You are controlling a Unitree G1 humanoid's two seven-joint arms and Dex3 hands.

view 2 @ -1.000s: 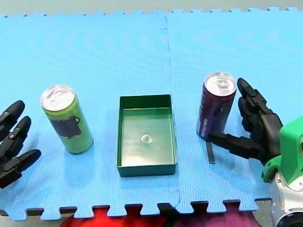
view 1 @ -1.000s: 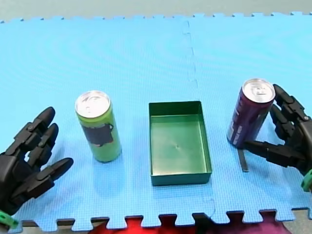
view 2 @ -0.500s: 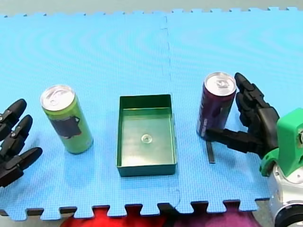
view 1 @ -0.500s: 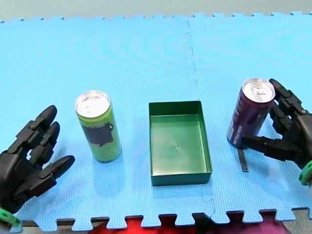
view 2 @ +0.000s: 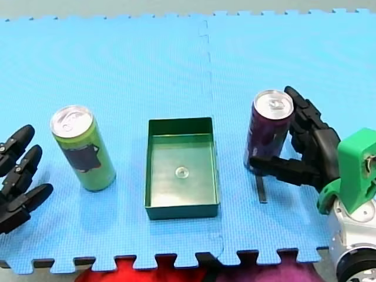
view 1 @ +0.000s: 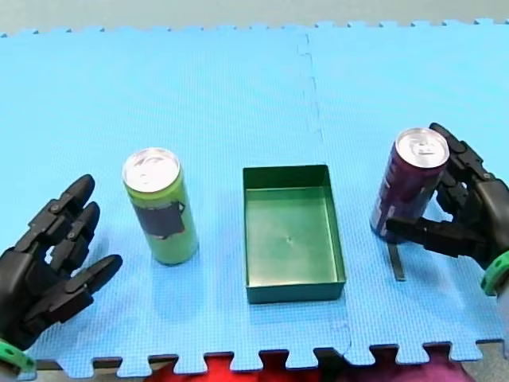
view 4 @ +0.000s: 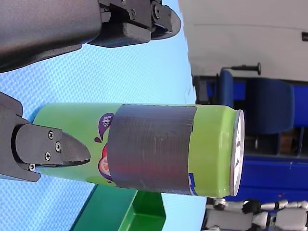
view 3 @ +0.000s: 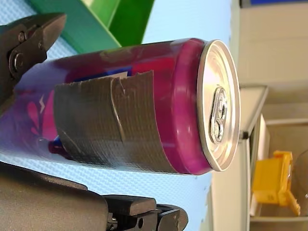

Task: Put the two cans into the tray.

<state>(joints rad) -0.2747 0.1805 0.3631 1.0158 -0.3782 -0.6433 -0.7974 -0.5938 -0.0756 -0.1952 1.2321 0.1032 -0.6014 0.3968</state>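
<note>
Purple can (view 1: 409, 187) stands upright on the blue mat (view 1: 199, 87), to the right of the green tray (view 1: 286, 170) and apart from it. My robot's right hand (view 1: 465, 207) is open around it, thumb (view 1: 413, 231) across the low near side and the other fingers behind the top. The left hand (view 1: 48, 267) is at the near left corner, holding nothing. The green can (view 1: 161, 208) stands upright to the left of the tray. Neither can is in the tray yet. I judge the step in hand is moving the right hand in to grasp the purple can. I would squeeze firmly, raise it straight up, clear the tray's right wall, then lower it toward one end, leaving room for the second can.
</note>
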